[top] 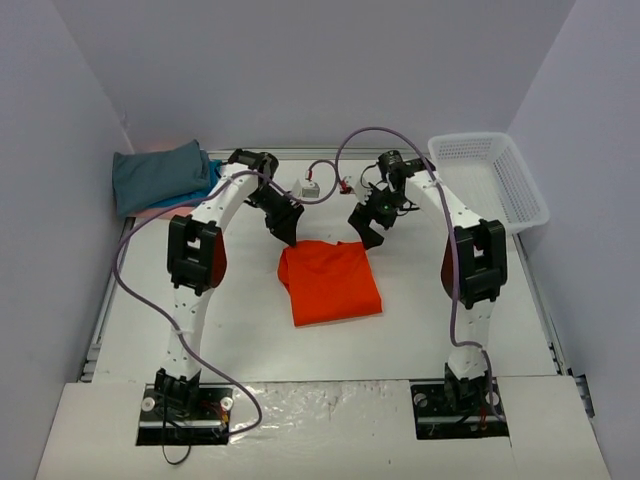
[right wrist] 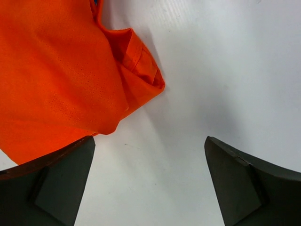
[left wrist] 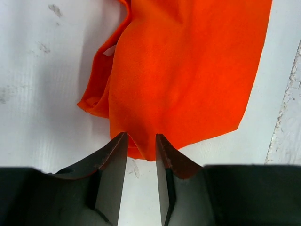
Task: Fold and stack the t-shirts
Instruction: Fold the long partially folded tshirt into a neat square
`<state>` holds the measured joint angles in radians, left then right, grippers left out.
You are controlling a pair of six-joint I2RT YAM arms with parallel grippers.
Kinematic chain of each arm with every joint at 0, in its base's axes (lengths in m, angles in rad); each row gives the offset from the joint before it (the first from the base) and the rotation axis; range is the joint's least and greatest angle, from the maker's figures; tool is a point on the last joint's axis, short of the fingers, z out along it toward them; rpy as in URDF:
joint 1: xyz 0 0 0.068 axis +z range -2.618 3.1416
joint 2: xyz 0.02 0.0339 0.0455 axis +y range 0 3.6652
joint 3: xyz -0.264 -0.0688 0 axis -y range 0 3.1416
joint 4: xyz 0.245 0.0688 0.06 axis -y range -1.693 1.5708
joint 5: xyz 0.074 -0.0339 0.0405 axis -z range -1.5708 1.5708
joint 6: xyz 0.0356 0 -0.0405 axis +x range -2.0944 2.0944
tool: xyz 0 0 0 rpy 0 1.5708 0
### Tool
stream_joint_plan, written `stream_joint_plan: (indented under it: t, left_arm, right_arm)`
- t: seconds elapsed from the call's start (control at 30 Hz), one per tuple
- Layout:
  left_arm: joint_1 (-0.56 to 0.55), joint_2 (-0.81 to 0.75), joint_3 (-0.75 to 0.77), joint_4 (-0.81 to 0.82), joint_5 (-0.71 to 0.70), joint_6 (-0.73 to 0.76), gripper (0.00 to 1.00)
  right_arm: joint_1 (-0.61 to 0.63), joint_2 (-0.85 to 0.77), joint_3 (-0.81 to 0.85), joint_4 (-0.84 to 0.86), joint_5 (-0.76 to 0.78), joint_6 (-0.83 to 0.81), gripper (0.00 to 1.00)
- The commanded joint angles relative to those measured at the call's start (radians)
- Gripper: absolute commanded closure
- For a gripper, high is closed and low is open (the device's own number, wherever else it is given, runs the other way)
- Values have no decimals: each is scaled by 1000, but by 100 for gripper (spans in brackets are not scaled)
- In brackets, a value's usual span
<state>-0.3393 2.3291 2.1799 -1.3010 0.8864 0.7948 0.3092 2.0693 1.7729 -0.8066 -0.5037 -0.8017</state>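
Observation:
The bright orange t-shirt (top: 330, 283) lies folded into a rough rectangle in the middle of the table. My left gripper (top: 290, 235) hovers at its far left corner. In the left wrist view its jaws (left wrist: 141, 135) stand a little apart, with a fold of the orange t-shirt's (left wrist: 188, 70) edge just between the tips, not pinched. My right gripper (top: 368, 232) hangs at the far right corner. Its jaws (right wrist: 150, 138) are wide open over bare table, and the orange t-shirt (right wrist: 56, 70) lies beside the left finger. Folded t-shirts are stacked at the back left: dark grey-teal (top: 160, 175) over blue (top: 212, 172) and pink (top: 150, 212).
A white mesh basket (top: 490, 180) stands at the back right corner. The small white box (top: 308, 187) with a cable is the camera on my left gripper. Pale walls close in the table on three sides.

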Motion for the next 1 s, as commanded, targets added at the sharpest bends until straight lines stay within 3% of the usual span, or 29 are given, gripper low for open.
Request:
stream_joint_plan:
  t: [0.0,0.23,0.3,0.4,0.5,0.67,0.8,0.97]
  left_arm:
    - [3,-131,74,-348,66,90,71]
    - [71,-292,-3,-353,69,99,67]
    - [111,-345,-78,-308,86,64,67]
    - [230,-411,-208,-163,147,-64,67]
    - [383,-476,-366,158,189,-391,67]
    - [555,-562,-546,413,146,-594,67]
    - [591,-622,-607,460,115,-643,67]
    - [592,-729,-693,522,30,-669,62]
  right_arm:
    - [7,-135,-13,53,17,53,0]
    - [17,-363,-191,98,-18,71,0]
    - [76,-440,-260,93,8,75,0]
    - [235,-518,-352,95,88,107,0]
    - [356,-546,-409,92,108,151,0]
    - [429,-459,-425,93,140,139,7]
    - [534,-351,-403,93,163,136,12]
    - [579,-220,-366,106,126,124,15]
